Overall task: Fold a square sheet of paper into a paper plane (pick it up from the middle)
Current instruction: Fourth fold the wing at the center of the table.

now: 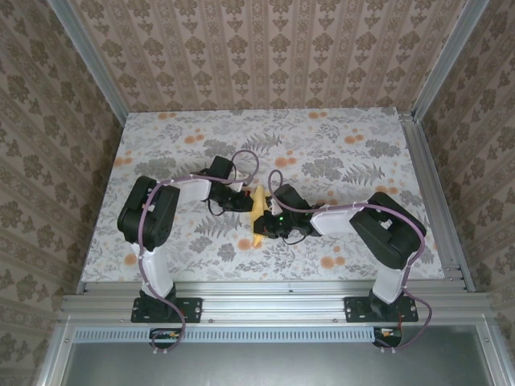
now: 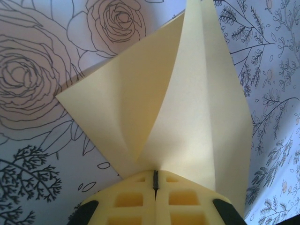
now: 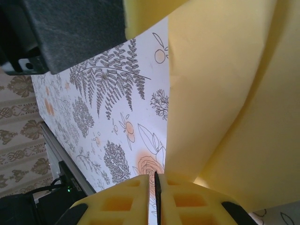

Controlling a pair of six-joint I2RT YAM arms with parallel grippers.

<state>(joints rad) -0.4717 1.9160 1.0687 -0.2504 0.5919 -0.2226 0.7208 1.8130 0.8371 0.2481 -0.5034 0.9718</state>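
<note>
The square sheet of paper (image 2: 183, 117) is no longer flat. It's pale mustard yellow and plain, folded into broad slanting panels that meet along a soft crease, and one sharp corner juts out to the side. It stands up off the flowered tabletop (image 1: 346, 161) rather than lying on it.

The left claw (image 2: 154, 180) is clenched tight, with no gap between its yellow pads, and the sheet rises straight out of that seam and fans wider as it goes away from the tips. From above, the paper sits just beside this claw, on the side facing the right claw (image 3: 153, 180), sandwiched between the two. The right claw is drawn in to a thin slit. The sheet's edge meets one of its fingers (image 3: 187, 192), but I can't tell whether it's actually nipped there.
</note>
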